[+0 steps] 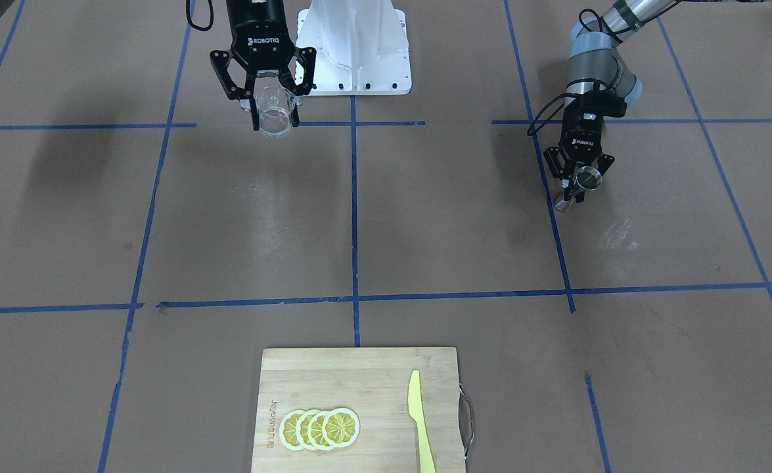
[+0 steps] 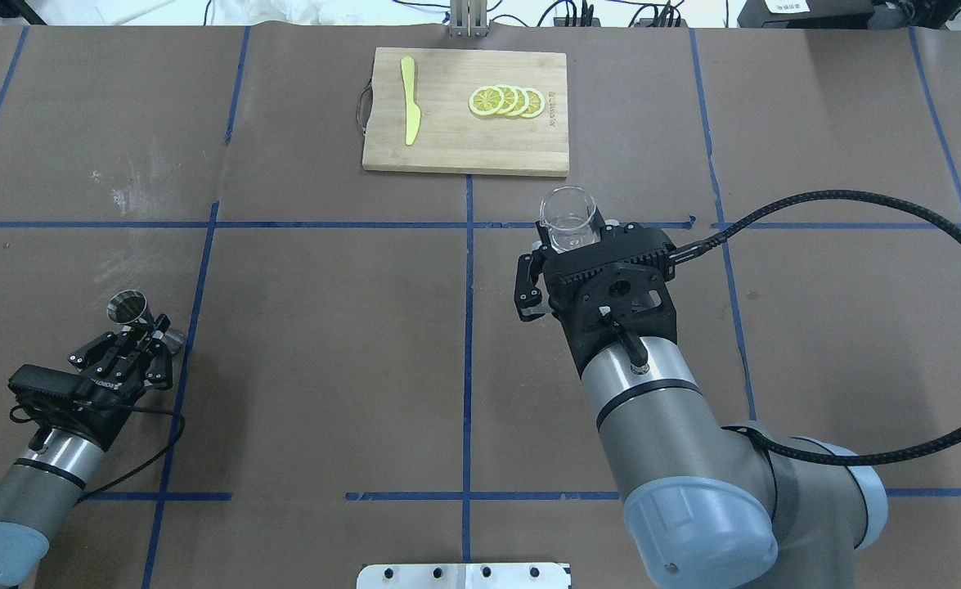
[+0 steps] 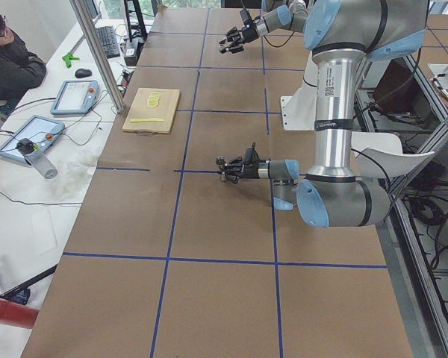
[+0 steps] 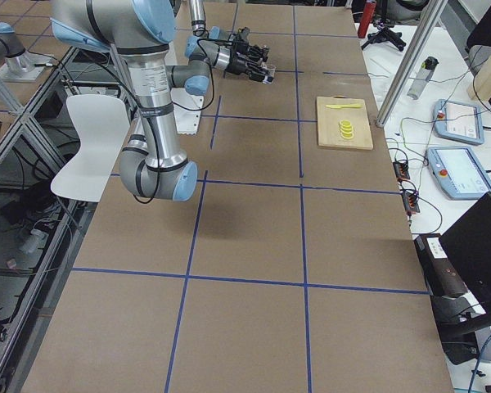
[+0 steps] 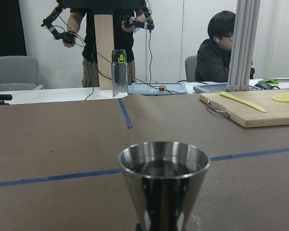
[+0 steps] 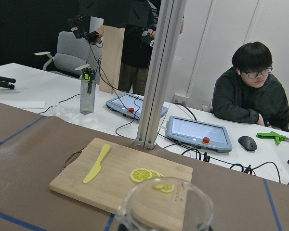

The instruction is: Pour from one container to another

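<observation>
Currently, I read the left gripper point(image 2: 147, 329) as closed on the steel jigger point(image 2: 130, 307), gripping it at its narrow waist. The jigger stands upright in the left wrist view, low over the table point(image 2: 325, 352) on the robot's left side. I cannot tell whether its base touches the surface. The right gripper point(image 2: 566, 242) is clamped on the clear glass beaker point(image 2: 568, 214), mouth up, just right of the centre line. The two containers are well apart. A cutting board point(image 2: 447, 151) at the far edge carries lemon slices point(image 2: 506, 101) and a yellow knife point(image 2: 409, 110).
</observation>
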`<state>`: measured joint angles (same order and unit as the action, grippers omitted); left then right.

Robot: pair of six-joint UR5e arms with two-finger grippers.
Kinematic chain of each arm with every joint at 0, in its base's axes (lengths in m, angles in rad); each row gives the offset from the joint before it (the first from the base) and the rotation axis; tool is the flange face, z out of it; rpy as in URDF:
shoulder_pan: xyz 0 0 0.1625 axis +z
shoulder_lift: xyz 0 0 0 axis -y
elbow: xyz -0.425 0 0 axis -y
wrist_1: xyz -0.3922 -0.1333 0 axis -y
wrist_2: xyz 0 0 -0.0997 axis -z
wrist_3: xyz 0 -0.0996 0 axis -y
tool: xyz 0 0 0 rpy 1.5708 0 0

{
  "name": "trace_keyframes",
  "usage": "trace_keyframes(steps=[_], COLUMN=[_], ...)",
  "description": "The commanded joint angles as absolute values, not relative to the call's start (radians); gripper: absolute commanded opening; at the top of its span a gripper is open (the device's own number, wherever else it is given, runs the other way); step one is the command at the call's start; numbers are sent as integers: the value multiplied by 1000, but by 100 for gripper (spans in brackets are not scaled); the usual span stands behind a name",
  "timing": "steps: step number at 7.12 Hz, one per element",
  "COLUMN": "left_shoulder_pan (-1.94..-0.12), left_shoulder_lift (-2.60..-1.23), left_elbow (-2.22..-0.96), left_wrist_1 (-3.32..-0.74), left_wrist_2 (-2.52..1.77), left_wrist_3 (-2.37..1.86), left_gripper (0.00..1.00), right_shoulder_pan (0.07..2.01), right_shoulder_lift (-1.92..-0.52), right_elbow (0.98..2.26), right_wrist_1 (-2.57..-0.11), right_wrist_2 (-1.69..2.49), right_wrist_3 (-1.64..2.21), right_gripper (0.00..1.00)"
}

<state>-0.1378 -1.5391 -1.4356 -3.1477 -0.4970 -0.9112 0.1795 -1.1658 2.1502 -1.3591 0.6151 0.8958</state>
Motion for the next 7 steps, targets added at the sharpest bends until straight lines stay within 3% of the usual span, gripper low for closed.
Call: trace_keyframes(steps=[1,7], left_shoulder_pan=[-137,-135], left_shoulder_lift=[-1540,-1540], left_elbow=[-1436,-1434], left_wrist_1=[-3148,-3148], left_wrist_2=[-497,-489], left_wrist_3=[-911,-911], left_gripper=[1,3], right_shoulder_pan=[179,179], right_shoulder_lift=[-1166,-1166], right_elbow=[2151,2149], right_wrist_1=[-1359,-1359], right_wrist_2=[615,615], right_wrist_3=[896,896], right_gripper=[0,0])
